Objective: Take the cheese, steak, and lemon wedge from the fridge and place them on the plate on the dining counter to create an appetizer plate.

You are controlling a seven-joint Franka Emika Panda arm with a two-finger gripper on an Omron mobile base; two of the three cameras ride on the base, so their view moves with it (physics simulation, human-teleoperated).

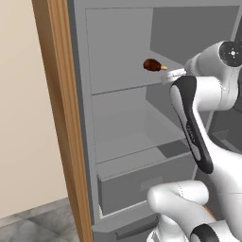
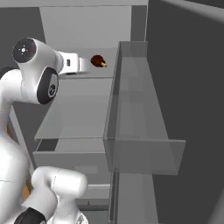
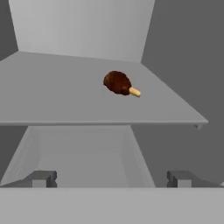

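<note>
The fridge [image 1: 118, 52] stands open in front of me. On its upper shelf [image 3: 65, 96] lies the steak [image 3: 117, 82], a dark reddish-brown lump with a pale stub at one end, also seen as the steak [image 1: 152, 64] and the steak [image 2: 97, 61] from the base. My gripper [image 3: 113, 179] is open, level with the shelf's front edge and short of the steak, with nothing between its fingertips [image 3: 43, 178]. From the base, the gripper [image 1: 166, 75] and gripper [image 2: 84, 64] sit just beside the steak. The cheese, lemon wedge, plate and dining counter are out of view.
A lower shelf [image 1: 132, 156] and a grey drawer [image 1: 137, 184] sit below. The open door's clear bin [image 2: 140, 113] juts out on the right. A wooden panel [image 1: 56, 104] borders the fridge on the left.
</note>
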